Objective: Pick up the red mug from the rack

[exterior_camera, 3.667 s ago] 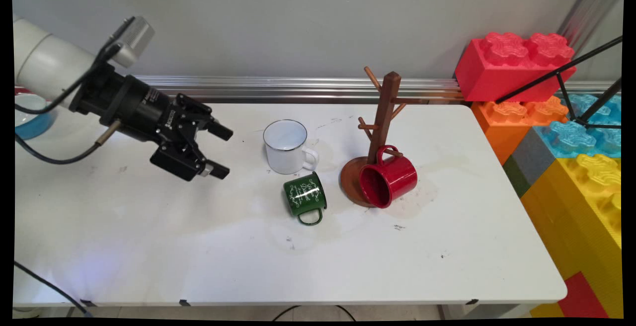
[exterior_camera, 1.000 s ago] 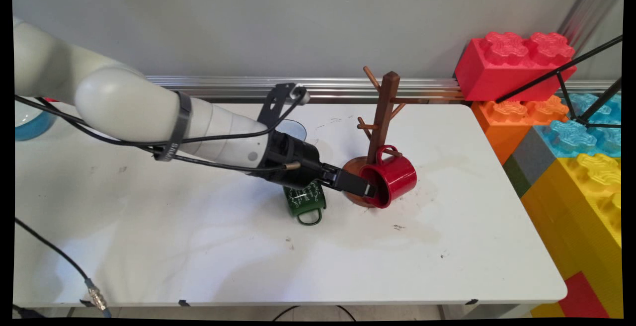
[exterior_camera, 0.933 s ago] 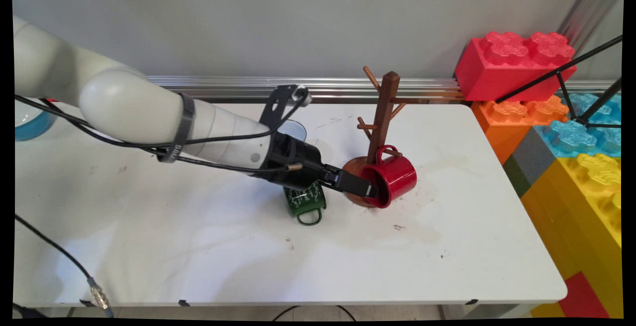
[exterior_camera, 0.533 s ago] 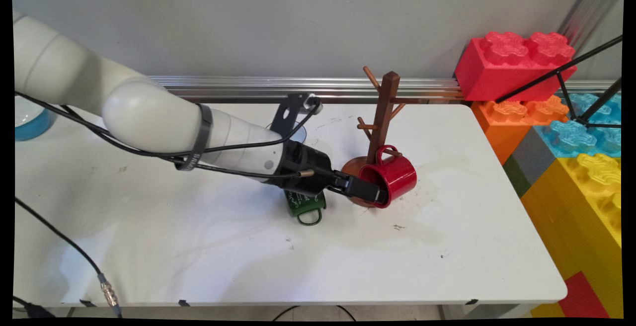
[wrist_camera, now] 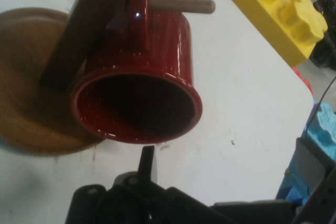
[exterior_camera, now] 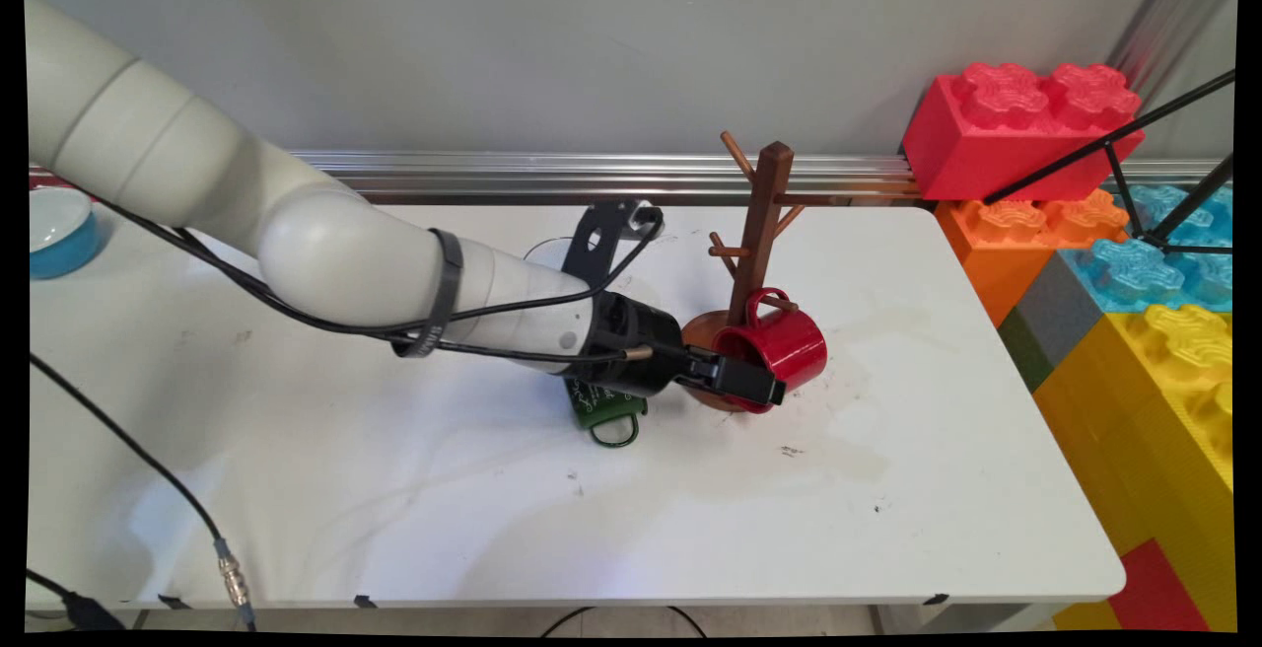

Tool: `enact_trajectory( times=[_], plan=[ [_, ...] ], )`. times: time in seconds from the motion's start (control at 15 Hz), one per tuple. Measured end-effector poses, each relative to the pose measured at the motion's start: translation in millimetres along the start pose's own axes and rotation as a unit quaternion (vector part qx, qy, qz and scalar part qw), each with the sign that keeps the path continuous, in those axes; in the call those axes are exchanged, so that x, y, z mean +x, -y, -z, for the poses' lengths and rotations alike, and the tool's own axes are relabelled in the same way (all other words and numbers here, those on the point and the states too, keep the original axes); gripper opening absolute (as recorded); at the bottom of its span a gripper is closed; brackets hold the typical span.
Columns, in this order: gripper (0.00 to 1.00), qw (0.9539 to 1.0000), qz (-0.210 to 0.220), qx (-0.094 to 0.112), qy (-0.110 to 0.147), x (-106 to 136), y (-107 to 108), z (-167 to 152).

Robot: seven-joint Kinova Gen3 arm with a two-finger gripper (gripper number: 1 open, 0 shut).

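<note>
Right, pincer: low over the worktop, at the mouth of the red mug, just at the lower rim. Whether it touches the rim cannot be told.
Pincer state: spread fully open. It holds nothing that can be seen.
Red mug: hangs by its handle on a low peg of the wooden mug stand, tipped on its side with the open mouth turned toward the arm. In the hand view the mug fills the middle, its dark inside facing the camera, its rim over the edge of the stand's round base.
Mug stand: upright about midway between the far and near edges of the worktop, a dark post with pegs slanting up. All the pegs are bare except the one with the red mug.
Green mug: lies on its side just left of the stand's base, partly under the arm's black wrist, handle toward the near edge.
Blue bowl: at the far left of the worktop, well apart from the mugs.
Big toy bricks: stacked off the right end of the worktop, red on top, then orange, blue and yellow.
Cables: black, hanging from the arm across the left side.
</note>
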Motion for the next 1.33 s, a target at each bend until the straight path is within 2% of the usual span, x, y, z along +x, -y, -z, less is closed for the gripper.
enact_trajectory(
  times=[0.53, 1.33],
  plan=[
    [1.0, 0.9998, 0.021, -0.001, 0.001, -4.1, -7.8, -28.0],
    [1.0, 0.9982, 0.05, 0.004, -0.033, 7.9, -11.8, -66.1]
  ],
)
